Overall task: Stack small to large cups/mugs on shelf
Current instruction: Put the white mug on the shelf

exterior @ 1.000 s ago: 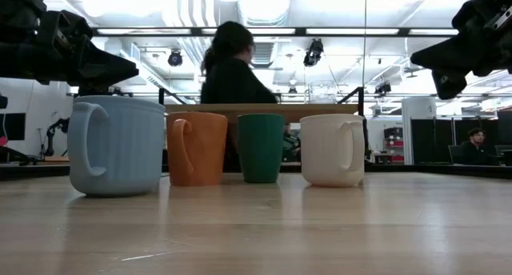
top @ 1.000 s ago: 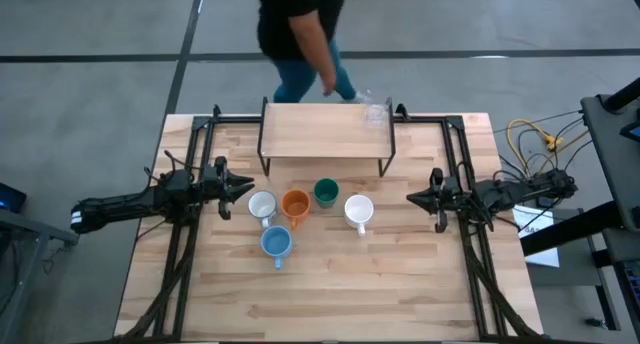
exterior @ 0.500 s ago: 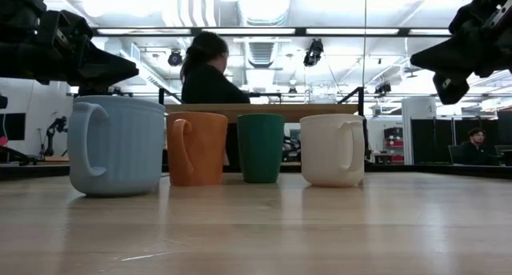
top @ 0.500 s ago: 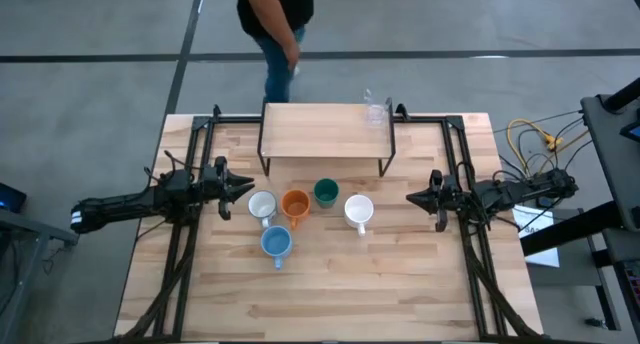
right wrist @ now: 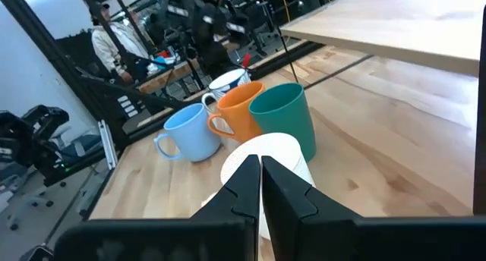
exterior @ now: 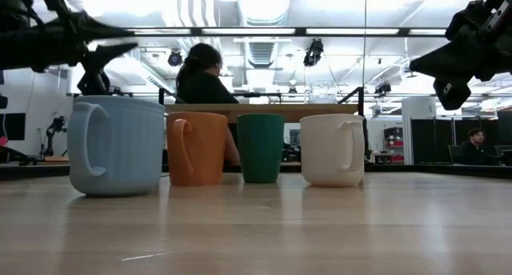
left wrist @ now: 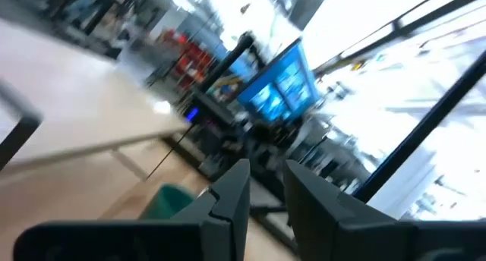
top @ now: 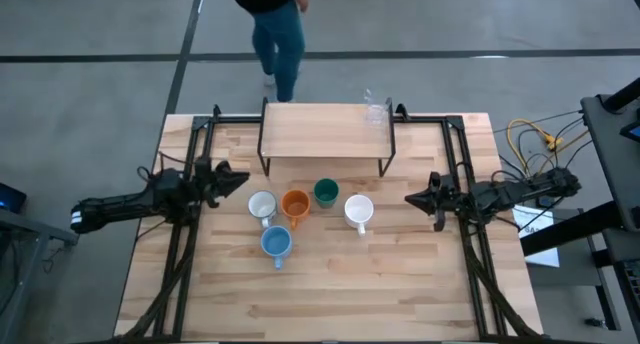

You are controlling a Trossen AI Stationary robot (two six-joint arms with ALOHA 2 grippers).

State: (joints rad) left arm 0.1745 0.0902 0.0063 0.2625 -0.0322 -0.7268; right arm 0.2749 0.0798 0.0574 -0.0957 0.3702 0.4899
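Five cups stand on their bases in a cluster on the table below the shelf (top: 320, 132): a white dark-patterned mug (top: 262, 205), an orange mug (top: 295, 204), a dark green cup (top: 325, 192), a white mug (top: 358, 210) and a light blue mug (top: 276, 242). A clear glass (top: 376, 111) stands on the shelf's far right corner. My left gripper (top: 246, 180) hovers open, left of the patterned mug and above the table. My right gripper (top: 408, 198) hovers shut, right of the white mug (right wrist: 266, 158). In the low view the light blue mug (exterior: 116, 145) hides the patterned one.
A person (top: 270, 24) walks on the floor beyond the table's far edge. Black metal frames (top: 185, 234) run along the table's left and right sides under the arms. Bare wood lies between the cups and the table's near edge (top: 320, 314).
My left gripper has turned about its wrist and risen a little, staying left of the cups. The person behind the shelf has walked off toward the left. The cups and the glass have kept still, and my right gripper has tilted slightly.
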